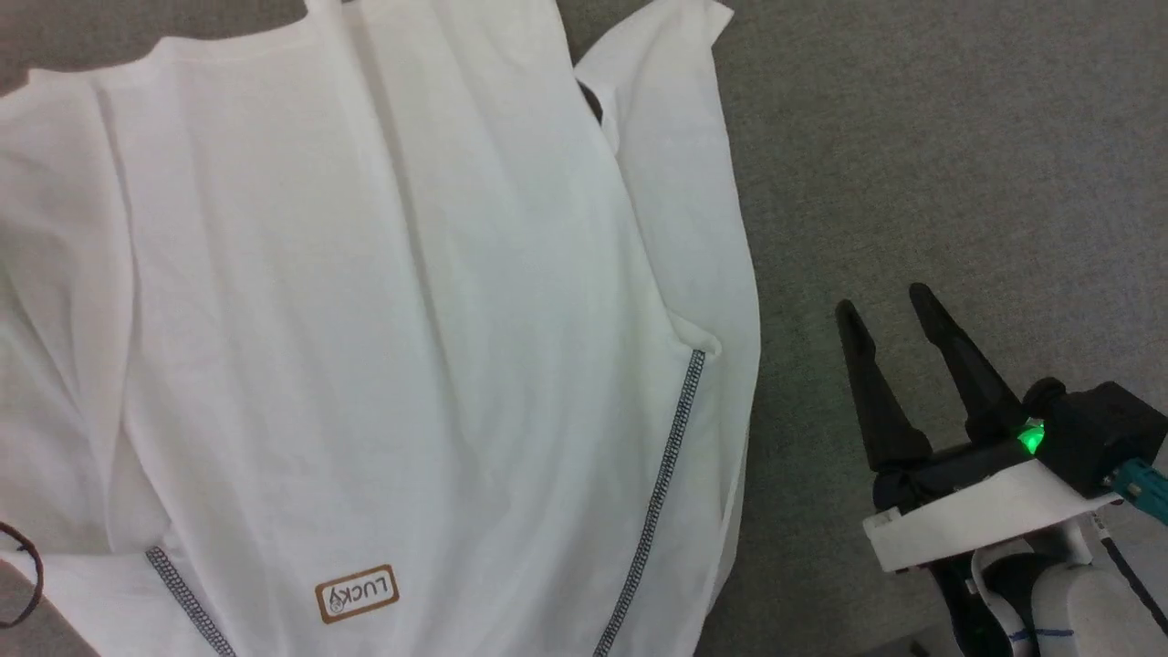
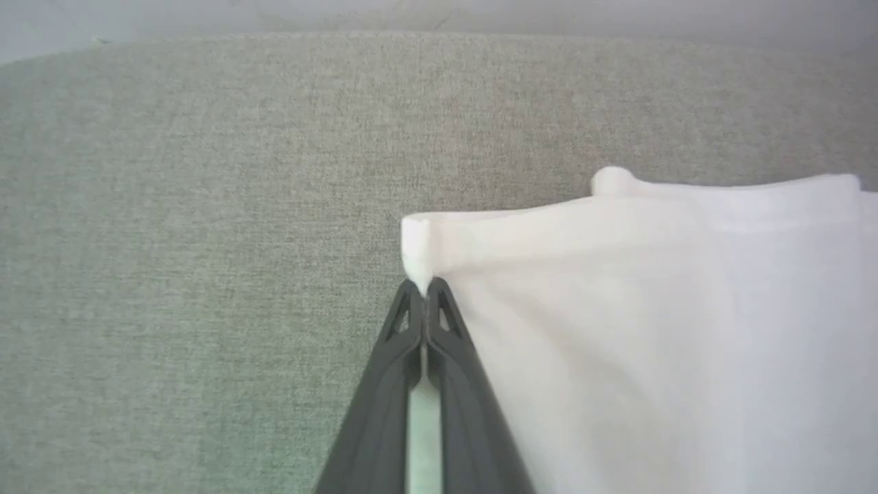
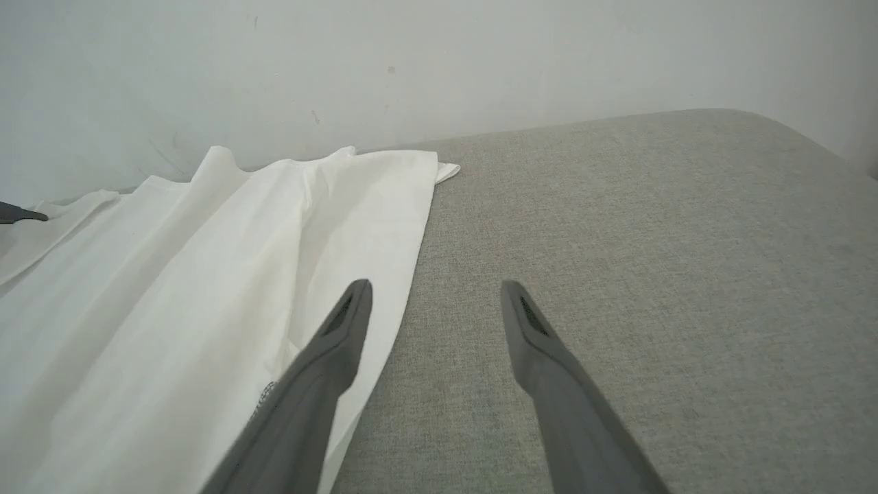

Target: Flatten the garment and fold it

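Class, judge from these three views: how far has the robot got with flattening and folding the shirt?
Done: the shirt lies spread on the grey surface, logo patch up. In hand: the left gripper is shut on a shirt corner; the right gripper hangs open beside its edge. Left: long creases need smoothing, and no fold is made yet.

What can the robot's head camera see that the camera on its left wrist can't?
Head camera: the brown logo patch, the speckled seam stitching, and the right gripper, open, off to the side of the shirt.
Left wrist camera: the left gripper shut, pinching a corner of the shirt's edge.
Both: the white shirt lying on the grey fabric surface.
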